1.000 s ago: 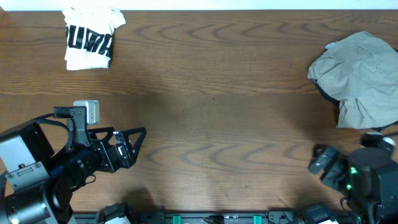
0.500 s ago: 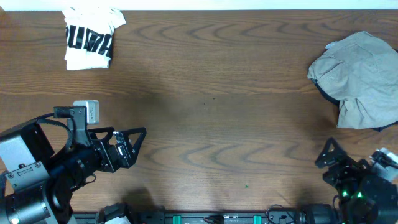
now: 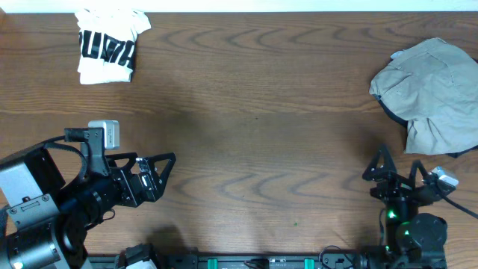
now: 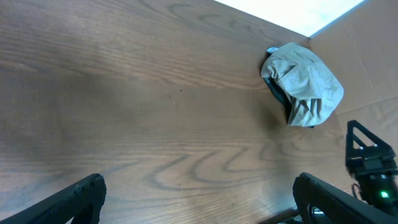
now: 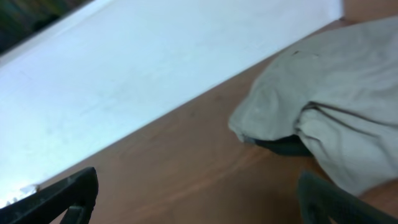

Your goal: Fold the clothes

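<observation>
Wooden table [image 3: 254, 112]: beige garment [image 3: 429, 93] crumpled at right edge; white printed shirt [image 3: 107, 46] folded, far left corner. Left gripper [image 3: 166, 172] spread, empty; right gripper [image 3: 399, 161] spread, empty.

Blk arms [image 3: 89, 200], fingers [image 4: 83, 194], green LED [image 3: 390, 215], grey cam box [image 3: 104, 134]

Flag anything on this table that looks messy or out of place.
The beige garment at the right edge lies crumpled in a heap, dark fabric poking out beneath it. The white printed shirt, far left, looks roughly folded.
</observation>
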`<act>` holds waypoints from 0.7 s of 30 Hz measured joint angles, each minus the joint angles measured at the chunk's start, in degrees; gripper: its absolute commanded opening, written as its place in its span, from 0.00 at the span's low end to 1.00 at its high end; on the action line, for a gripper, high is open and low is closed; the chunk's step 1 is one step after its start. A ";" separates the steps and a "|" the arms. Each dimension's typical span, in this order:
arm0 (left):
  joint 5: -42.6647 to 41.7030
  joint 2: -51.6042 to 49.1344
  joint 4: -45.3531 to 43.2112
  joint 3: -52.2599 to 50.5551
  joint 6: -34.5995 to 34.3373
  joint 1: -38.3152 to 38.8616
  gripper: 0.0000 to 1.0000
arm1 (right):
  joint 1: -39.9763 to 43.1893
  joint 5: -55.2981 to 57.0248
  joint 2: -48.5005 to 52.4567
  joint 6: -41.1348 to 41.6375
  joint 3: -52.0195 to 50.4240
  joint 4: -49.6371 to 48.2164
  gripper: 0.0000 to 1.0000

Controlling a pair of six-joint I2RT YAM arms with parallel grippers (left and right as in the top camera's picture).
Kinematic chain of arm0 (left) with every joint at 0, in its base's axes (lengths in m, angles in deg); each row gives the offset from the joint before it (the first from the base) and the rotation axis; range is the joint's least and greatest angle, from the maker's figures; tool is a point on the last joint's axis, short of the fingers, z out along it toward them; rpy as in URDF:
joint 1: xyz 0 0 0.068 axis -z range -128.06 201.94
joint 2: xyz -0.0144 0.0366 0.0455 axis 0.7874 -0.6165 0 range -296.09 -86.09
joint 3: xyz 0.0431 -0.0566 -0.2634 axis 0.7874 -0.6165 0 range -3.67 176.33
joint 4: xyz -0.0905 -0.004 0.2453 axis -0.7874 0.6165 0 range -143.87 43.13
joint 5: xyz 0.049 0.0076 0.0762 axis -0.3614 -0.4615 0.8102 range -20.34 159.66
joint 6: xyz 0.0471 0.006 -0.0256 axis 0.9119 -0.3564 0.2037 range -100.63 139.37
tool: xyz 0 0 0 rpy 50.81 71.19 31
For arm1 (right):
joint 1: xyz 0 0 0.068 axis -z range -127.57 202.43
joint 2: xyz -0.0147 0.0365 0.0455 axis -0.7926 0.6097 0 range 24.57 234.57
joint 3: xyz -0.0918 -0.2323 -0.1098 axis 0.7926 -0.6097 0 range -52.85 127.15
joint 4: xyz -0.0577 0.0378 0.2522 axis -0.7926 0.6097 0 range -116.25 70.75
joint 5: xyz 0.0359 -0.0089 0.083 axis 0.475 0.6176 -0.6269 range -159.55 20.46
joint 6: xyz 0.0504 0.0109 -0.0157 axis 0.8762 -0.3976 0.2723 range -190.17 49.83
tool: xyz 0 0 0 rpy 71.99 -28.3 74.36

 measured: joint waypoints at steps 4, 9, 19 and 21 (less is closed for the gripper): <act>0.00 0.00 0.00 0.00 0.00 0.00 0.98 | 0.00 -0.61 -1.44 -0.13 -5.31 -9.64 0.99; 0.00 0.00 0.00 0.00 0.00 0.00 0.98 | 0.00 -1.25 -1.77 -0.15 -10.01 -18.36 0.99; -0.02 0.00 0.00 0.00 0.00 0.00 0.98 | 0.00 -4.92 -1.88 -6.67 -14.82 -25.20 0.99; -0.02 0.00 0.00 0.00 0.00 0.00 0.98 | 0.00 -6.38 -1.88 -9.81 -14.82 -24.94 0.99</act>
